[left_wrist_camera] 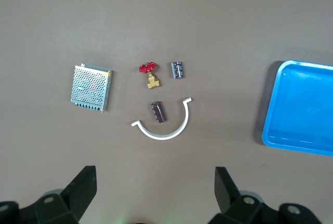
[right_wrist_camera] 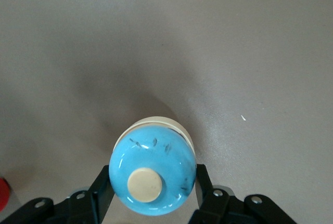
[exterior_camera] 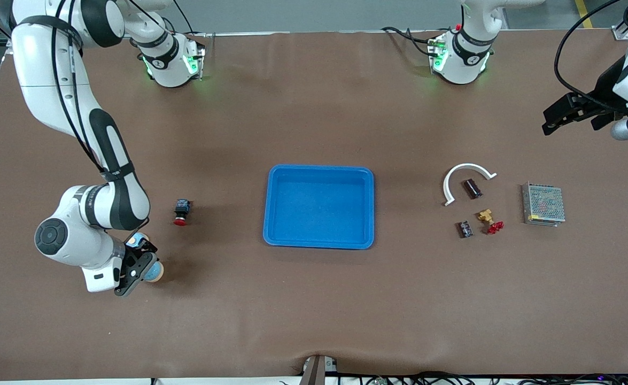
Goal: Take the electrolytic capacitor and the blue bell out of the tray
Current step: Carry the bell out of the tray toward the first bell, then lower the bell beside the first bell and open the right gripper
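Note:
The blue bell (right_wrist_camera: 152, 174) with a cream button on top sits between the fingers of my right gripper (right_wrist_camera: 152, 178), which is shut on its sides, toward the right arm's end of the table (exterior_camera: 141, 263). Two dark capacitors lie toward the left arm's end. One (exterior_camera: 472, 187) is inside a white arc; the other (exterior_camera: 465, 229) is nearer the front camera. Both show in the left wrist view, the first (left_wrist_camera: 158, 112) and the second (left_wrist_camera: 177, 69). My left gripper (exterior_camera: 548, 122) is open and empty, high over the table's left-arm end (left_wrist_camera: 154, 177).
A blue tray (exterior_camera: 318, 244) lies empty at mid-table. A red push button (exterior_camera: 181, 212) stands between the bell and the tray. By the capacitors are a white arc (exterior_camera: 466, 167), a brass valve with a red handle (exterior_camera: 489, 220) and a metal mesh box (exterior_camera: 543, 203).

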You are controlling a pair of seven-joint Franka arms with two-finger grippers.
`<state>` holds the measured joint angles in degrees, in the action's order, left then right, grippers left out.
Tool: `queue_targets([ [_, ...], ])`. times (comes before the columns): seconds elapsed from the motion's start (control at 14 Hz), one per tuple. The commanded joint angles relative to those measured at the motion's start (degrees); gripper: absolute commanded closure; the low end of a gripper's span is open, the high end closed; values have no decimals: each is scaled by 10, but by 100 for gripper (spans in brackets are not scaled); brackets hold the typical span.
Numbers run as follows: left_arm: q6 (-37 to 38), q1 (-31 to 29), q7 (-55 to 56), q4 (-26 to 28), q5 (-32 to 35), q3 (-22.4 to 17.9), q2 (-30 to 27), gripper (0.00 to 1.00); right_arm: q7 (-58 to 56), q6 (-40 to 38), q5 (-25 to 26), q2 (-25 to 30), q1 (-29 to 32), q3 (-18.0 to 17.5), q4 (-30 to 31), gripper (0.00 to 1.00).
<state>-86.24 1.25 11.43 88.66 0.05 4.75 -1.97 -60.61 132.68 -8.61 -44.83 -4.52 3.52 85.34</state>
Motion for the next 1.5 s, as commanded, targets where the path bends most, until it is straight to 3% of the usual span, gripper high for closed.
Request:
queue_targets([
  [0.0,-3,-2,-9,0,-14,-2,-1,0,-31,7,-12,-5,13,-12,1,46],
  [1.28,-3,0,-7,-4,-9,-2,2,0,-101,9,-11,-25,24,-11,-4,46],
  [1.35,-3,0,-10,-4,-8,-1,3,0,-99,8,-12,-25,25,-11,-5,38],
  [1.42,-3,1,-8,-5,-8,0,4,0,-96,7,-17,-25,31,-12,-6,0],
])
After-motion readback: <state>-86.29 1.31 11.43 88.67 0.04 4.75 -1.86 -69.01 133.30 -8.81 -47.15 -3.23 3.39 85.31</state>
